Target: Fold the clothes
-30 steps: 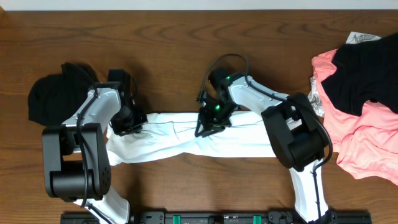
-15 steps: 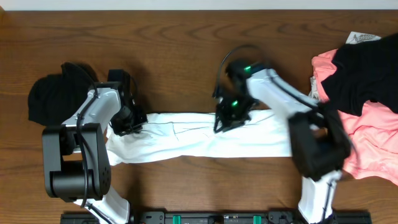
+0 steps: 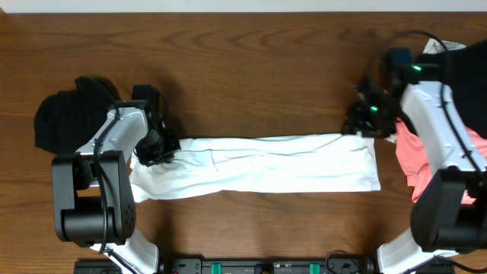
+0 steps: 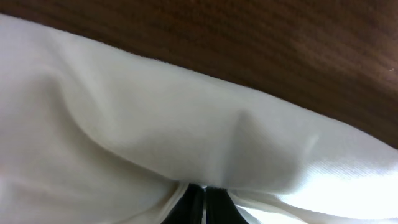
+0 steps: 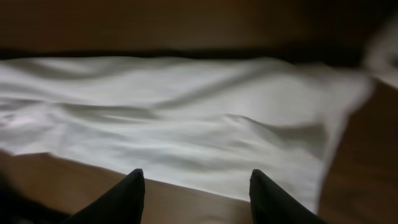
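White garment (image 3: 259, 164): one, laid as a long band from left to right across the near middle of the table (image 3: 243, 61). Its right end is squared off and its left end is broader and rumpled by the left arm's base. Left gripper (image 3: 157, 149): set down on the garment's upper left corner. From overhead the wrist hides the fingertips. The left wrist view shows two dark fingers (image 4: 194, 200) drawn tight together with a tuck of white cloth pinched between them. Cloth fills nearly all of that view, with bare wood along the top. Left arm: rises from its base at the near left edge, then bends back down and rightward to the corner. Right gripper (image 3: 364, 122): moving, raised well above the garment's upper right corner and opening; it is not touching the cloth. The right wrist view, though blurred, shows both fingers (image 5: 127, 194) spread wide with nothing between them and the garment stretching away ahead. Right arm: runs from the near right edge toward the far side, with the wrist turned left. Black heap (image 3: 61, 114): far left, apart from the white garment. Pink garment (image 3: 445, 171): at the right edge, with a black garment (image 3: 445, 91) lying on it.
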{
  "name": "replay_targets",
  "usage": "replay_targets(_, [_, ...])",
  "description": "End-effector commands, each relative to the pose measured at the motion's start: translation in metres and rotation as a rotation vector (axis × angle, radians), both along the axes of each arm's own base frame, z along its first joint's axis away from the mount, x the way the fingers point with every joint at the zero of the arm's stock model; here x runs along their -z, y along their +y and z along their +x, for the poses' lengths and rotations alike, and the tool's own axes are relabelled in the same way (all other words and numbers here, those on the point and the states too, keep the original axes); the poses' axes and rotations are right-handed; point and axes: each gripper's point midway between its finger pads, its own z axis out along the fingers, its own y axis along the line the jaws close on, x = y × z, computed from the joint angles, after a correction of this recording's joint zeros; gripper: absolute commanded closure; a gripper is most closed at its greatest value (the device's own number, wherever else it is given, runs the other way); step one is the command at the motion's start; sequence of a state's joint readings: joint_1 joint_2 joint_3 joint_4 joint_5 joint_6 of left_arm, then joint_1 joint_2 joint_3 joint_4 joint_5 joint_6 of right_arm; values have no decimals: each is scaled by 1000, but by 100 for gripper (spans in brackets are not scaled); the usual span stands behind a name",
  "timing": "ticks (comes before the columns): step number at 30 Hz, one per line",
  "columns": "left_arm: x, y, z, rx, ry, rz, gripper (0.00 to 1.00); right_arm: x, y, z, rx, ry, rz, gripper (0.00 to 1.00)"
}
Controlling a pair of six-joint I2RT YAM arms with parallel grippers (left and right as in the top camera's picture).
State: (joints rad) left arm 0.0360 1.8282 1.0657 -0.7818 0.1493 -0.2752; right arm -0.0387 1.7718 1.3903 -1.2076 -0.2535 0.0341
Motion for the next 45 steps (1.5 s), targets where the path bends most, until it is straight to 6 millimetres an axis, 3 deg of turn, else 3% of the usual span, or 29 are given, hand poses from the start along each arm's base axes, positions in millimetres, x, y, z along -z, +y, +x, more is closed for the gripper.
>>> replay_targets(1, [26, 29, -22, 2, 101, 128, 94, 26, -32, -22, 64, 78, -21, 41])
replay_targets(4, [26, 29, -22, 3, 101, 128, 94, 50, -51, -40, 141, 120, -12, 26])
replay_targets(10, [26, 29, -22, 2, 101, 128, 94, 76, -70, -51, 222, 110, 4, 22])
replay_targets(17, [26, 29, -22, 3, 102, 128, 94, 79, -65, -44, 227, 70, 52, 14])
replay_targets(22, [26, 29, -22, 2, 102, 128, 94, 72, -47, -35, 176, 16, 169, 13])
replay_targets(31, [26, 29, -22, 2, 101, 128, 94, 70, -41, -33, 134, -10, 208, 12])
replay_targets(45, [26, 29, -22, 2, 101, 128, 94, 76, -57, -26, 157, -29, 119, 11])
